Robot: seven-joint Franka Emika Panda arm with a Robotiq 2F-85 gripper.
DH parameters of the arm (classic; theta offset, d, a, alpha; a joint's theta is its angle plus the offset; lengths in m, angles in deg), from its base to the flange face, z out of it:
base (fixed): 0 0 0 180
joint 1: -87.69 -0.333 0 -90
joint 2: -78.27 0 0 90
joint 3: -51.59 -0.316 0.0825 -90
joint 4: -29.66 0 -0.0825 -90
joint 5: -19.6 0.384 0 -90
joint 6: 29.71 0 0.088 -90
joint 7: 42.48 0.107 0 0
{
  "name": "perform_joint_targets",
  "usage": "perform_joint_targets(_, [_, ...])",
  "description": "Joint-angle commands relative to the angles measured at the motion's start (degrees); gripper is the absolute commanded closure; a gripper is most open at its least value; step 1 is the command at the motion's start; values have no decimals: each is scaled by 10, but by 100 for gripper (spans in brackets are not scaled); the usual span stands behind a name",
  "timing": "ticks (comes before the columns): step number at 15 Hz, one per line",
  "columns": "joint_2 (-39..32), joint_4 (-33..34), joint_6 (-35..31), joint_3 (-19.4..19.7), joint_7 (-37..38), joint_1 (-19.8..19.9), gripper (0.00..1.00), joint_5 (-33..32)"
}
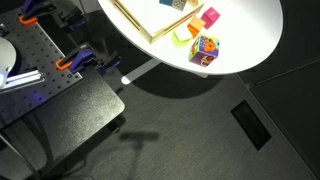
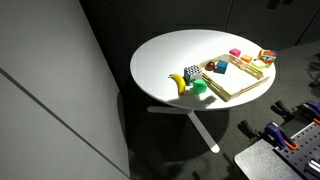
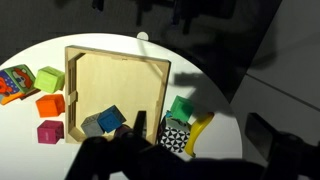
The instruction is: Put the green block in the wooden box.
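Observation:
The green block (image 3: pixel 181 108) lies on the white round table just outside the wooden box's (image 3: pixel 115 80) right rim, beside a black-and-white patterned cube (image 3: pixel 175 138) and a banana (image 3: pixel 198 135). It also shows in an exterior view (image 2: pixel 199 88), by the near corner of the wooden box (image 2: pixel 245 82). My gripper (image 3: pixel 198 126) shows only in the wrist view, as dark fingers spread wide at the bottom. It is open and empty, high above the green block. The box rim also shows in an exterior view (image 1: pixel 135 25).
One blue block (image 3: pixel 110 118) and a grey one (image 3: pixel 92 126) lie inside the box. Left of it are a yellow-green block (image 3: pixel 49 78), an orange block (image 3: pixel 50 104), a magenta block (image 3: pixel 50 131) and a multicoloured cube (image 3: pixel 12 82). The table edge curves close behind the banana.

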Motion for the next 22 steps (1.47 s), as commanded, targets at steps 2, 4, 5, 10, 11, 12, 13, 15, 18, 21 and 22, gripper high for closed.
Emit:
perform_joint_targets(2, [-5, 8, 7, -2, 1, 2, 0, 1])
perform_joint_targets(4, [-7, 11, 10, -2, 1, 2, 0, 1])
perform_joint_targets(5, [-7, 11, 10, -2, 1, 2, 0, 1])
perform_joint_targets(10, [-42, 17, 3, -14, 29, 11, 0, -18])
perform_joint_targets(11, [-52, 19, 2, -16, 36, 13, 0, -22])
perform_joint_targets(12, [-63, 20, 1, -19, 43, 13, 0, -25])
perform_joint_targets(13, [-74, 22, 1, -22, 51, 14, 0, -28])
perform_joint_targets(15, [-95, 22, -4, -28, 68, 15, 0, -36])
perform_joint_targets(18, [-128, 19, -16, -38, 101, 14, 0, -50])
perform_joint_targets(21, [-160, 13, -40, -46, 129, 10, 0, -58])
perform_joint_targets(22, [-171, 10, -53, -47, 134, 8, 0, -55])
